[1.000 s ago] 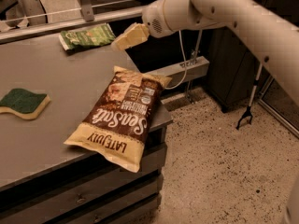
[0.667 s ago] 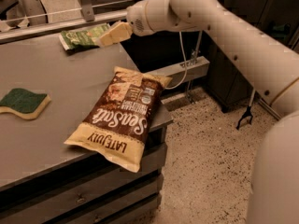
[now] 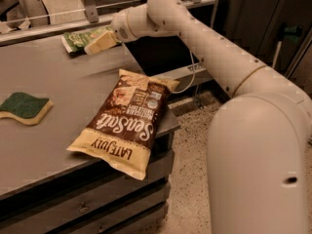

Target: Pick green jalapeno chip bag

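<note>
The green jalapeno chip bag (image 3: 80,38) lies flat at the far edge of the grey table (image 3: 58,87), next to the metal rail. My gripper (image 3: 100,43) reaches in from the right on the long white arm and sits over the bag's right end, partly covering it. Its pale fingers point left and down toward the bag.
A large brown-and-cream "Sea Salt" chip bag (image 3: 124,126) lies at the table's right front corner, hanging over the edge. A green-topped yellow sponge (image 3: 24,108) lies at the left. A metal rail (image 3: 53,23) runs along the far edge. Speckled floor lies to the right.
My arm has swung further left and the gripper has moved from beside the green bag to over its right end.
</note>
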